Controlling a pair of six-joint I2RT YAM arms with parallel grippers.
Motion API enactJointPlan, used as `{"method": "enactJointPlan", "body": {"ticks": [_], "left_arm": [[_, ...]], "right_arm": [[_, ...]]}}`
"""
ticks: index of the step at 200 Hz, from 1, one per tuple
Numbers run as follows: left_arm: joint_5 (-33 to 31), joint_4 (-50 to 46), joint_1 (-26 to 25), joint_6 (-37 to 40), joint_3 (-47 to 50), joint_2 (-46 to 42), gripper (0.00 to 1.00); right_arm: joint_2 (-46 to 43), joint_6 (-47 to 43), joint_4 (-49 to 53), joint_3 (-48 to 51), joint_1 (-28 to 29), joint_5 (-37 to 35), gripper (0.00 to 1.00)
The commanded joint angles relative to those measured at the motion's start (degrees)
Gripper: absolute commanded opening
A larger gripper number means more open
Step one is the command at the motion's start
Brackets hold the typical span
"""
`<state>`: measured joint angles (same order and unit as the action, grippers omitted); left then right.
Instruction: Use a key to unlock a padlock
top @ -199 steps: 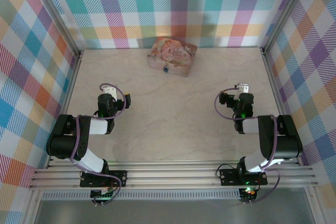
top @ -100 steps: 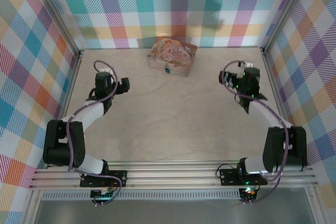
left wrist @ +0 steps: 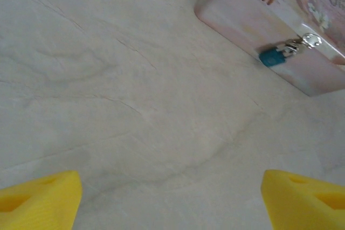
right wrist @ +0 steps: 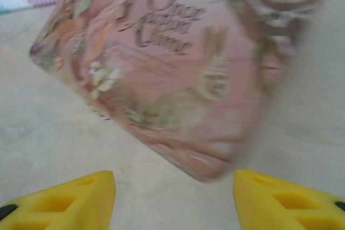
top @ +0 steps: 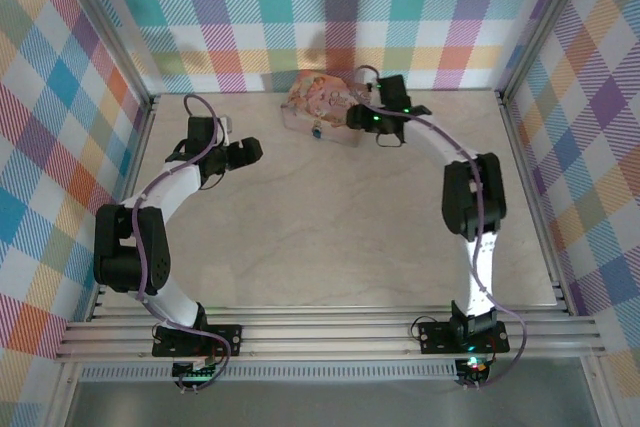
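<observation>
A tiny blue padlock [left wrist: 272,56] hangs by its thin silvery shackle on the glossy floral tin [left wrist: 242,20]. The left gripper [left wrist: 172,203] gapes wide and the right gripper [right wrist: 173,197] is partly open, their blocky yellow fingers [left wrist: 38,197] empty.

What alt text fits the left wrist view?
A small blue padlock hangs from the clasp on the front of a pink floral tin box at upper right. The left gripper is open, its yellow fingertips at the bottom corners.

Padlock [left wrist: 272,56] on tin [left wrist: 240,17] front; R pincer [right wrist: 173,189] over tin, L pincer [left wrist: 171,197] left.
</observation>
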<state>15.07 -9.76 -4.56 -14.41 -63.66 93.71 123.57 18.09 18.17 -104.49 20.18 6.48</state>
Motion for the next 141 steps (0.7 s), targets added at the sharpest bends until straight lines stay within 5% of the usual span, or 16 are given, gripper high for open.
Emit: {"method": "enactJointPlan", "body": {"ticks": [1, 60, 141], "left_arm": [[5.6, -2.7, 0.3, -0.6, -0.6, 1.3, 0.82], [6.2, -4.6, 0.3, 0.4, 0.7, 1.5, 0.79], [5.3, -4.7, -0.8, -1.7, 1.6, 0.3, 0.78]], "right_arm": [[5.3, -2.5, 6.8, -9.7, 1.6, -1.8, 0.61], [16.5, -4.4, 15.8, -23.4, 3.4, -3.9, 0.59], [-0.1, -6.8, 8.8, 9.0, 3.4, -2.1, 0.58]]}}
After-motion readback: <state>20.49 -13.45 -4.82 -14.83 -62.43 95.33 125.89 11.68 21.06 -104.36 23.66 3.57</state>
